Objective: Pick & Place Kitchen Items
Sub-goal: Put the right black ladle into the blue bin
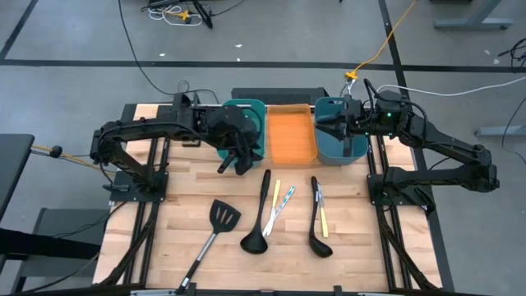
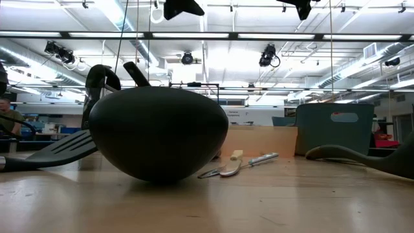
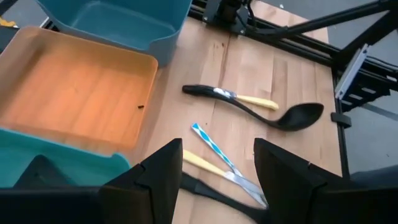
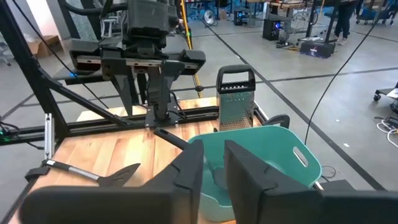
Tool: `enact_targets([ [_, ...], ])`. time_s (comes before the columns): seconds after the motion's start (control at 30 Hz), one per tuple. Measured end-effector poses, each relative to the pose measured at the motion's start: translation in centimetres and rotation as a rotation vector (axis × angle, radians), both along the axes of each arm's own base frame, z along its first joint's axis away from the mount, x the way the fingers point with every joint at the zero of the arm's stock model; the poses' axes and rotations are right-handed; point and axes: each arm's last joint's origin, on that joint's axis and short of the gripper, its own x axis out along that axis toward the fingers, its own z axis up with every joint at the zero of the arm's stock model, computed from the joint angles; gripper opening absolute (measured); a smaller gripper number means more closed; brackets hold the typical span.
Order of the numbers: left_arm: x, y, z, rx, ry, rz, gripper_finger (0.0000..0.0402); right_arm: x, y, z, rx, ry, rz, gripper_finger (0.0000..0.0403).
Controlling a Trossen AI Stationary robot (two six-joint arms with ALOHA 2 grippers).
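Left gripper (image 3: 217, 183): fingers (image 3: 163, 180) wide apart, nothing between them, bare wood showing through the gap. From the high view I place it at the front edge of the light teal rectangular plastic bin (image 1: 246, 111), on the table's left-rear side.

Right gripper (image 4: 214, 177): fingers only narrowly parted and I see nothing held. It hangs over the darker blue-teal plastic bin (image 1: 339, 150) at right rear.

Orange rectangular plastic bin (image 1: 292, 136) sits between the two teal bins, touching or just beside each. I see nothing large in it, just a small dark speck on its floor.

Most kitchen items are on the wooden table (image 1: 164, 214), in front of the bins:
- Black slotted spatula (image 1: 222, 218), front left, handle running toward the front edge.
- Black long-handled ladle (image 1: 261, 210), centre, bowl toward the front. In the low view its bowl fills the foreground.
- Thin yellow, white and teal sticks (image 1: 279, 201), just beside that ladle's handle, crossing one another.
- Second black ladle (image 1: 317, 222), to the right, bowl toward the front.
- A yellow-handled stick (image 1: 323, 218) lying along its handle, touching or nearly so.

Right wrist view also shows a metal box grater (image 4: 236, 99) standing beyond the light teal bin, and a dark handle-like piece near that bin's rim; I cannot tell what it is.
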Motion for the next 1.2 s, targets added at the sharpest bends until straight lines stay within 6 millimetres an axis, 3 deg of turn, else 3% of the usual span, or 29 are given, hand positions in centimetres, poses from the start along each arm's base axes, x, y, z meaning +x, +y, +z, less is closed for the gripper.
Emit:
enact_targets([
  [0.37,-3.7,-0.7,2.3,0.050,-0.014,0.028,0.0203,-2.3,1.0,0.8,0.015,-0.039,-0.002,0.0159],
  [0.63,-6.3,-1.0,3.8,0.091,-0.048,0.046,0.0203,-3.9,1.7,0.8,0.055,-0.018,-0.003,0.0179],
  [0.8,-7.0,-1.0,4.3,0.106,-0.071,0.055,0.0203,-4.3,1.9,0.4,0.077,0.021,-0.005,0.0180],
  [0.9,-6.7,-1.0,3.7,0.107,-0.056,0.054,0.0203,-4.3,1.9,0.3,0.083,0.035,-0.005,0.0181],
  [1.2,-4.7,-1.2,-1.4,0.022,-0.026,0.000,0.0203,-4.4,2.0,0.1,0.067,0.052,0.015,0.0181],
])
